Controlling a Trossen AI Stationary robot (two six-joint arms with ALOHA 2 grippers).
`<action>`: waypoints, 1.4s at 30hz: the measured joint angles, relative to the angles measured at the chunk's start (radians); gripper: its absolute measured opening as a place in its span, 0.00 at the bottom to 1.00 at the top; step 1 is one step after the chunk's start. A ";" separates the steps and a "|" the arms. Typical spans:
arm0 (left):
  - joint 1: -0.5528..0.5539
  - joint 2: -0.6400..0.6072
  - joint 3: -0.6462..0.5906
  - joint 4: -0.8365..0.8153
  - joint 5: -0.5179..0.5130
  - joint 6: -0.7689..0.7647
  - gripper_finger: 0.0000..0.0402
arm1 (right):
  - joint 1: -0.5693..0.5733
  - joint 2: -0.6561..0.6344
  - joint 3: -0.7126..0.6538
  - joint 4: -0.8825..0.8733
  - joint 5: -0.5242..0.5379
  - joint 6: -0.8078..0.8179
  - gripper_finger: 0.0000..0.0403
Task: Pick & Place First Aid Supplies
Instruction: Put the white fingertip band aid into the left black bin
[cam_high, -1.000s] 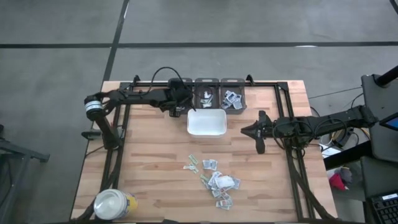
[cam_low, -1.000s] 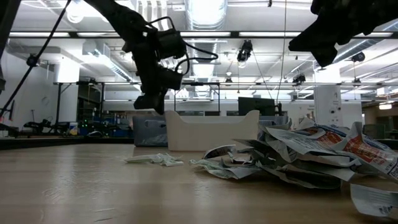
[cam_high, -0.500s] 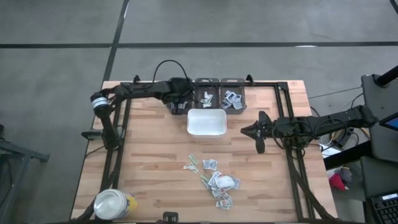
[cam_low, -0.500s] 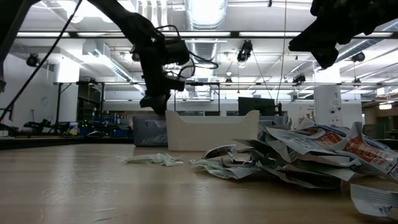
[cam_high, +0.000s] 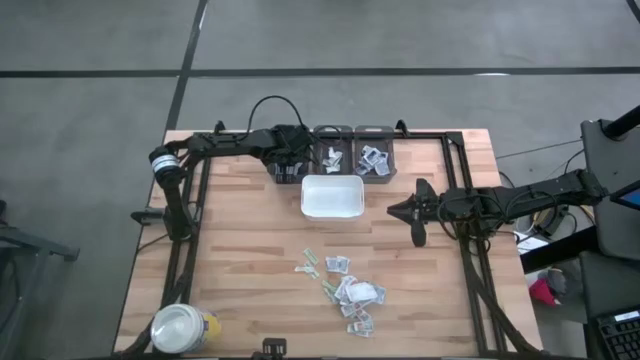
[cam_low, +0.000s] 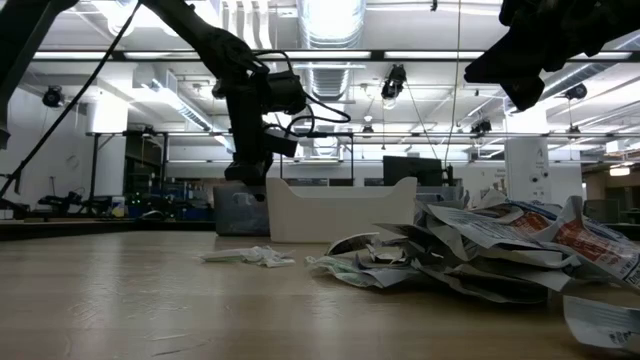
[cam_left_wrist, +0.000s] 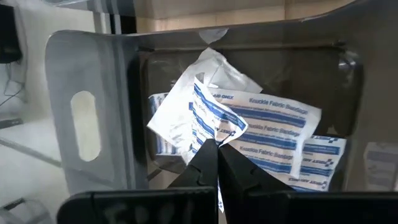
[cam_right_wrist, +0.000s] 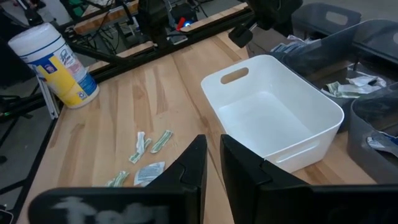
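Your left gripper (cam_high: 290, 165) is hovering over the grey bin (cam_high: 291, 172) just beside the far left corner of the white tray (cam_high: 332, 197), its fingers pressed together and pinching a white packet with blue print (cam_left_wrist: 205, 115). In the left wrist view, that packet is hanging from the fingertips above more blue-printed packets (cam_left_wrist: 273, 130) lying in the same bin; the print reads "Knuckle Fabric Bandages".

Your right gripper (cam_high: 418, 214) is waiting off to the right of the tray, well apart from it, with its fingers standing close together, a thin gap showing between them, and nothing between them in the right wrist view.

Most of the first aid supplies (cam_high: 352, 291) are lying in a loose pile on the wooden table (cam_high: 240, 260) on the near side of the tray, with a few strays (cam_high: 312, 262) scattered toward the tray. Two more grey bins (cam_high: 375, 160) beyond the tray's far edge are holding sorted packets. The white-lidded yellow jar (cam_high: 182, 328) is standing far from the tray, at the table's near left corner.
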 joint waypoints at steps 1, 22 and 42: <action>0.000 0.000 0.000 -0.001 0.009 -0.005 0.00 | 0.000 0.000 0.000 0.000 0.000 0.000 0.11; 0.008 -0.001 0.133 -0.263 0.134 -0.128 0.25 | 0.001 0.000 0.000 0.001 -0.010 0.000 0.11; -0.200 -0.067 0.423 -0.667 0.661 -0.855 0.25 | 0.001 0.003 0.000 -0.003 -0.039 -0.005 0.11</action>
